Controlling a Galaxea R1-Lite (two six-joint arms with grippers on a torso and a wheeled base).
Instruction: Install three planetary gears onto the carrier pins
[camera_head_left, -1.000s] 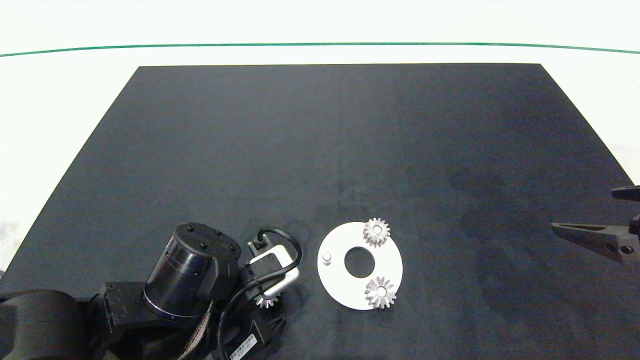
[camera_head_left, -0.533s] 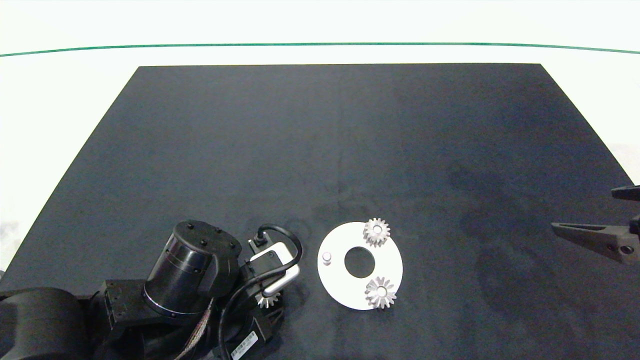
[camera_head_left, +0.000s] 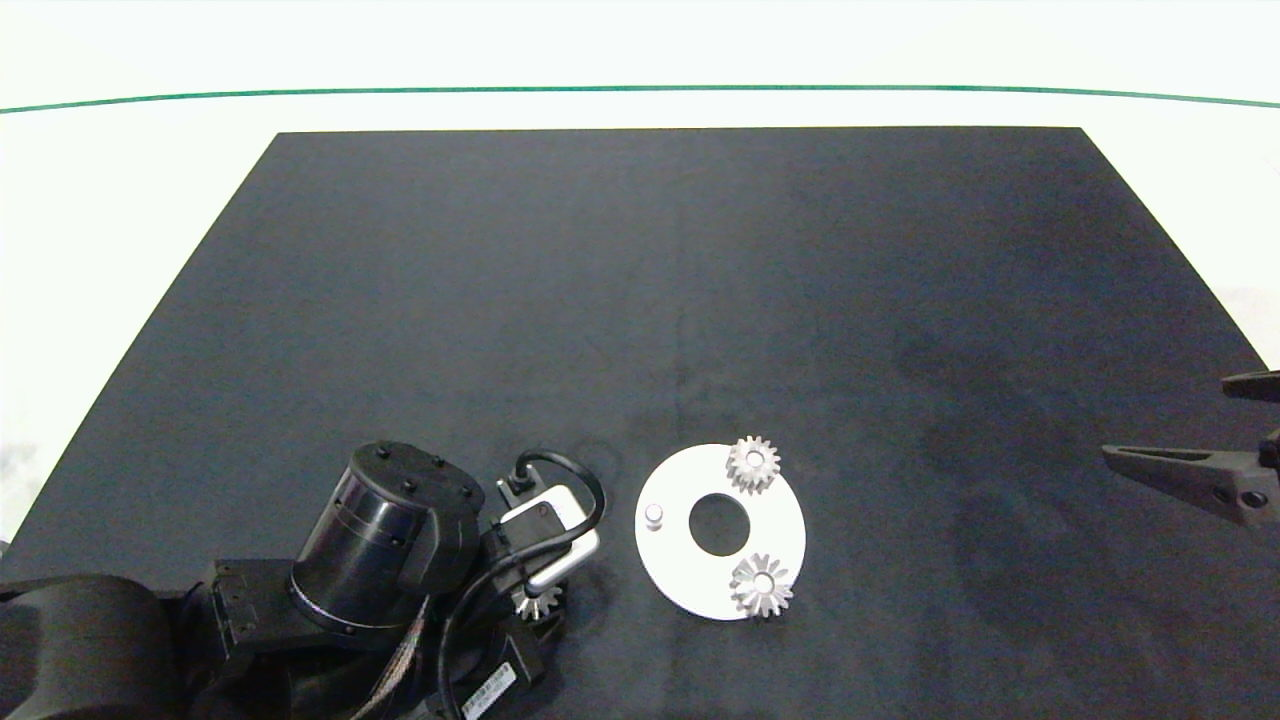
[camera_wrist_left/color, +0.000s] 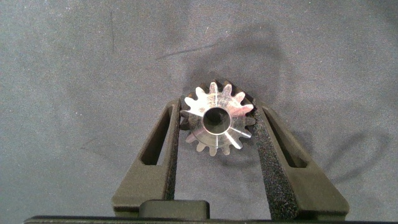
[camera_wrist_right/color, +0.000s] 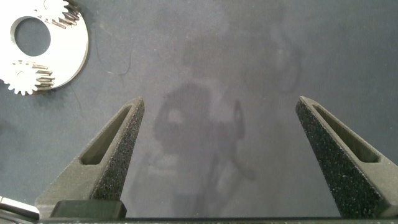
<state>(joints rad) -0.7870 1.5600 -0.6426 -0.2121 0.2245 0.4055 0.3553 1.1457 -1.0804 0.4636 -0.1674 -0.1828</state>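
A white carrier disc (camera_head_left: 680, 570) lies at the front middle of the black mat. Two planetary gears (camera_head_left: 752, 464) (camera_head_left: 761, 586) sit on its far and near carrier pins. The left carrier pin (camera_head_left: 653, 514) stands bare. Just left of the disc, my left gripper (camera_wrist_left/color: 216, 107) is shut on a third planetary gear (camera_wrist_left/color: 216, 124), with a finger pressing on each side of its teeth. In the head view this gear (camera_head_left: 537, 601) peeks out from under the left wrist. My right gripper (camera_wrist_right/color: 221, 102) is open over bare mat at the right edge (camera_head_left: 1165, 417), with nothing between its fingers.
The black mat (camera_head_left: 660, 280) covers most of the white table. A green line (camera_head_left: 640, 89) runs along the far side. The right wrist view shows the disc (camera_wrist_right/color: 71, 53) with two gears off to one side.
The left arm has shifted very slightly, with the gear still in its fingers. The disc, its two gears and the right arm have not moved.
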